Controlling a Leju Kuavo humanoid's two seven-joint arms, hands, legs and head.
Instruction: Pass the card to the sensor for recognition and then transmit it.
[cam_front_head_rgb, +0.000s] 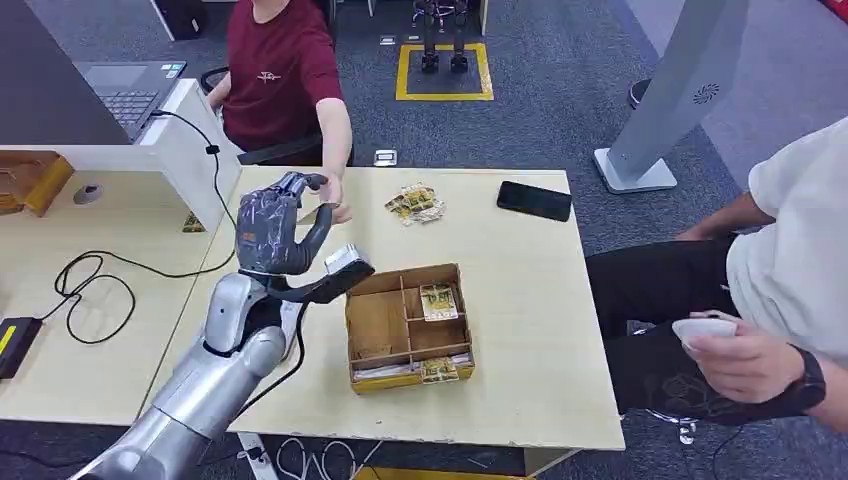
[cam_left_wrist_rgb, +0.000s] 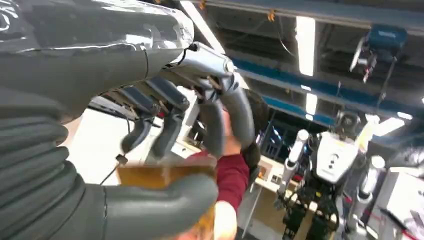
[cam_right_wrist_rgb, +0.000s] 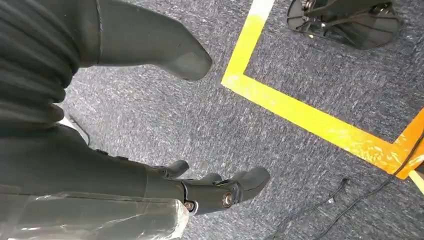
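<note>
Here, pale wooden table (cam_front_head_rgb: 520, 300), grey carpet (cam_front_head_rgb: 560, 110)

Card (cam_left_wrist_rgb: 165, 176) in left wrist view blurred, partly covered by left hand's (cam_left_wrist_rgb: 150, 130) thumb; print unreadable. Person in red shirt (cam_front_head_rgb: 280, 70) cut off at head view's top edge. Packets (cam_front_head_rgb: 438, 300) in the cardboard box (cam_front_head_rgb: 376, 325) too small to identify.

Left hand (cam_front_head_rgb: 272, 232) raised; right hand (cam_right_wrist_rgb: 165, 125) hanging, fingers (cam_right_wrist_rgb: 235, 187) apart.
</note>
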